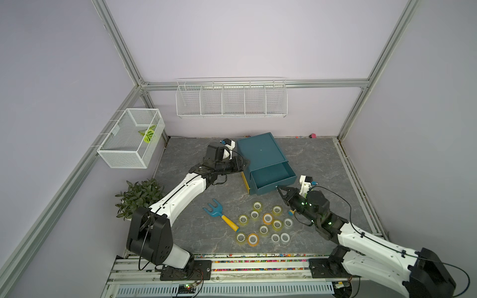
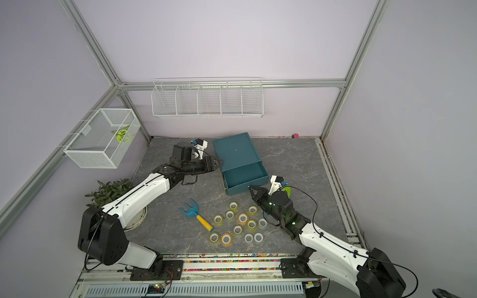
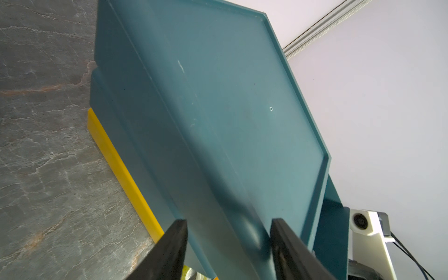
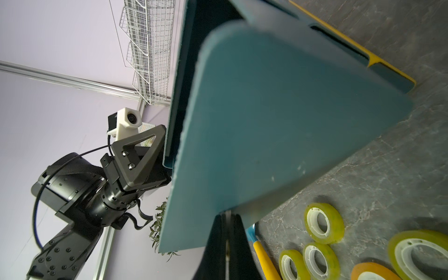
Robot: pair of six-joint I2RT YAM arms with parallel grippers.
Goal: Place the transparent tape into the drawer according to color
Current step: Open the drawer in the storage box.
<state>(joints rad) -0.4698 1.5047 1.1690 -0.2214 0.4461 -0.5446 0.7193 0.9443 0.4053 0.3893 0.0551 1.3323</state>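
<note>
The left pincer [image 3: 229, 224] has its black fingers apart, set against the left side of the cabinet [image 1: 260, 152] near its top edge; whether they press on it cannot be told. The right pincer [image 1: 279, 189] has its fingers together, pinching the drawer at the middle of its front panel and pulling it out. The tape rolls [image 1: 263, 219] all lie flat in a loose cluster on the table [image 1: 191, 157], in front of the drawer and near the right arm. They are glossy see-through rings on white cores, most of them yellow-green, two orange and a few whitish. The table has a grey, veined stone look, and lilac walls framed by aluminium rails close it in. The cabinet is a matte teal plastic box with rounded edges, and a yellow strip [image 3: 121, 174] shows along its base. A toy fork [image 1: 222, 216] with a blue head and a yellow handle lies left of the rolls. A leafy potted plant [image 1: 140, 196] stands by the left arm. A white wire rack [image 1: 231, 100] hangs on the back wall, and a mesh basket [image 1: 129, 152] on the left wall holds a green leaf [image 1: 147, 134].
</note>
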